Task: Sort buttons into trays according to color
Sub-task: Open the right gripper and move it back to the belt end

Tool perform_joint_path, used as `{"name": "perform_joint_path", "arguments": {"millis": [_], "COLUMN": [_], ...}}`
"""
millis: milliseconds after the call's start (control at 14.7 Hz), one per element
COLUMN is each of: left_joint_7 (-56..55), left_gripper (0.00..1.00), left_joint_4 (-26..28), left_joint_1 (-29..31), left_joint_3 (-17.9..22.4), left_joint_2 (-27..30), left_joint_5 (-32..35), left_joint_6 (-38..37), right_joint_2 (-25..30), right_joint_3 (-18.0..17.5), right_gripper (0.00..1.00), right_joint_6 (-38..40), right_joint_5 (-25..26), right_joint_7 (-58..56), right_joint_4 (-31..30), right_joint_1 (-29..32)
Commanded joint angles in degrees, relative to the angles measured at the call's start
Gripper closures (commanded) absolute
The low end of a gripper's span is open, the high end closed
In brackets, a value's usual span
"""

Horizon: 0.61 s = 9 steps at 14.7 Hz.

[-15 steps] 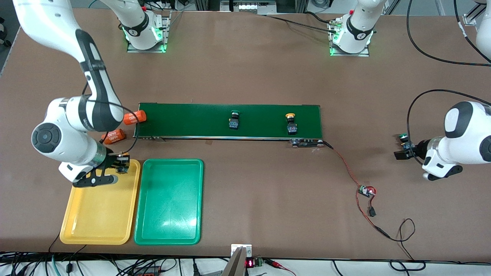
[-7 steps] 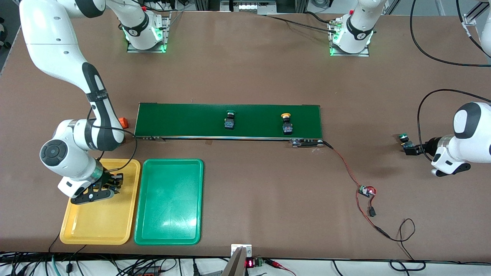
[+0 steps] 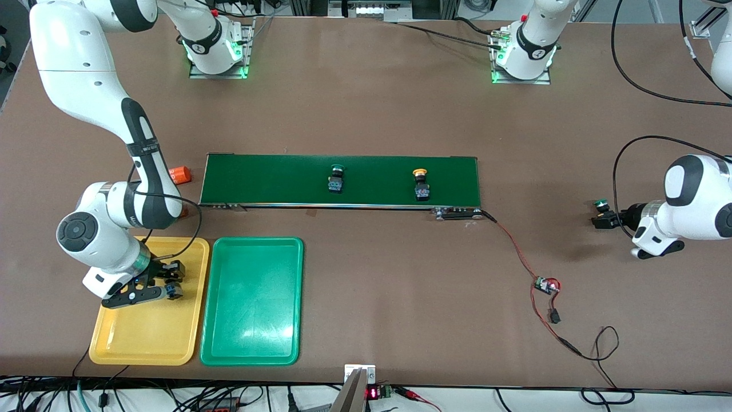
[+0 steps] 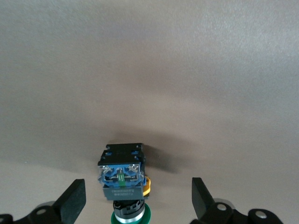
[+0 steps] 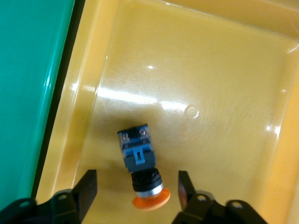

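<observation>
The right arm reaches from its base down to the yellow tray [image 3: 148, 337], its elbow bent high and its wrist angled low over the tray's end nearest the robots' bases. The right tool [image 3: 171, 280] sits there with its fingers [image 5: 88, 186] spread apart, gripping nothing. The left arm stretches out low over the desk [image 3: 372, 114] toward its own end, well apart from that tray, and the left tool [image 3: 600, 220] has its fingers [image 4: 74, 200] parted wide.

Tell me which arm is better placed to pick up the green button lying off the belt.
Left. Its open pincer already straddles that green button on the bare table at its end. The right pincer is over the yellow tray, open around an orange button there.
</observation>
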State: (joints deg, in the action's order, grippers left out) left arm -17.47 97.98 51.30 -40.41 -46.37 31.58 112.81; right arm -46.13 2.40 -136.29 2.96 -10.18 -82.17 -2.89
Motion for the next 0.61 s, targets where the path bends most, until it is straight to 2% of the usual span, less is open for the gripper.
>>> {"name": "perform_joint_path", "arguments": {"millis": [0, 136, 340, 408, 544], "left_joint_7": [1.03, 1.03, 1.03, 1.03, 1.03], "left_gripper": [0.00, 0.00, 0.03, 0.05, 0.05], "left_joint_4": [0.99, 1.08, 1.08, 1.16, 1.08], "left_joint_1": [0.47, 0.56, 0.56, 0.38, 0.38], "left_joint_3": [-0.37, -0.37, -0.37, -0.37, -0.11], "left_joint_2": [0.76, 0.76, 0.67, 0.67, 0.06], "left_joint_5": [1.90, 2.43, 2.79, 2.79, 2.79], "left_joint_6": [1.53, 1.89, 2.06, 2.06, 2.15], "right_joint_2": [2.61, 6.04, 10.78, 12.98, 19.82], "right_joint_3": [-1.34, -4.32, -7.31, -8.46, -10.48], "right_gripper": [0.00, 0.00, 0.00, 0.00, 0.00], "right_joint_6": [5.82, 13.47, 20.08, 21.05, 20.36], "right_joint_5": [0.12, -0.32, -0.76, -0.76, -0.76], "right_joint_7": [0.77, 5.84, 14.02, 16.57, 18.09], "right_joint_4": [-1.41, -1.59, -2.99, -5.26, -13.85], "right_joint_1": [-0.63, -0.54, -1.59, -1.68, -1.77]}}
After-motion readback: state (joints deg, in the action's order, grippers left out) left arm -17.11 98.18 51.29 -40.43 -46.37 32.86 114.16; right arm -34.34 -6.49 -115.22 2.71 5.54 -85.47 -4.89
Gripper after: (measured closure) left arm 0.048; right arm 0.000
